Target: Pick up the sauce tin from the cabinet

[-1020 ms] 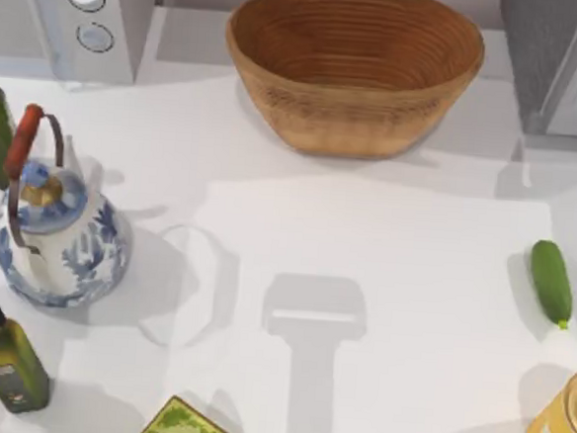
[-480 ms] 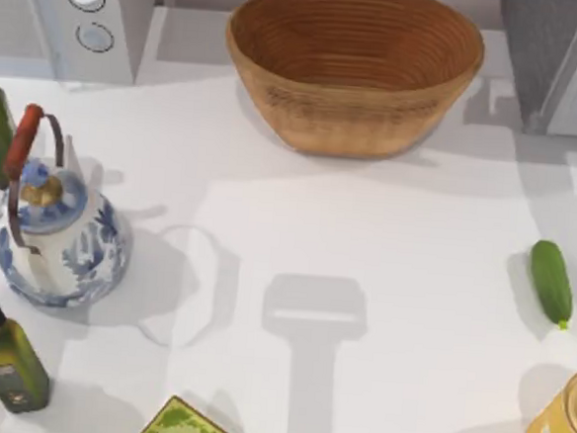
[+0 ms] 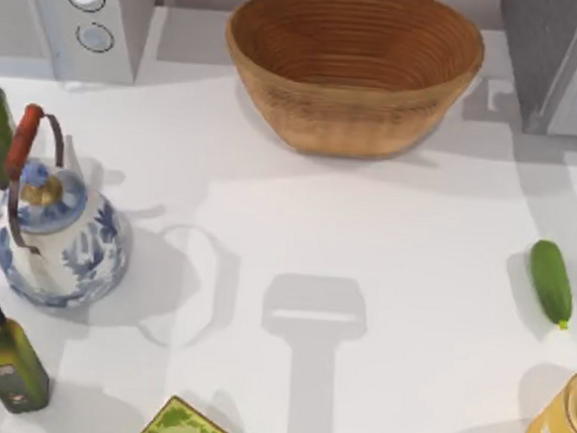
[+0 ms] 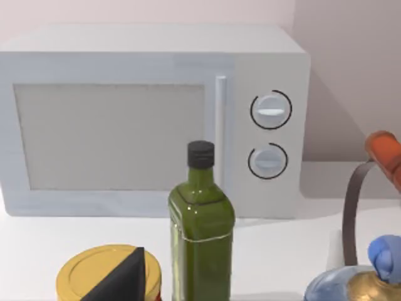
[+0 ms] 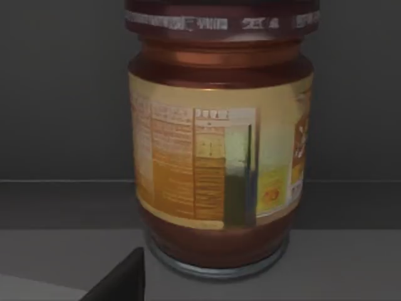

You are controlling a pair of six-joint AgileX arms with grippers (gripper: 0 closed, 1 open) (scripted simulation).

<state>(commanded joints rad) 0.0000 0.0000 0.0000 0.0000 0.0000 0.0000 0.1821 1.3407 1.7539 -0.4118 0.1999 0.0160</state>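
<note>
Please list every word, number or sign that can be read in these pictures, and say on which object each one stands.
No text can be read with certainty.
Sauce tin: the label carries columns of print and the lid band pale marks; all too blurred to read.
Oil bottle: label too small to read.
Green packet: a pattern, no legible words.
Yellow can: label print unreadable.
Microwave: two knobs, no visible lettering.
</note>
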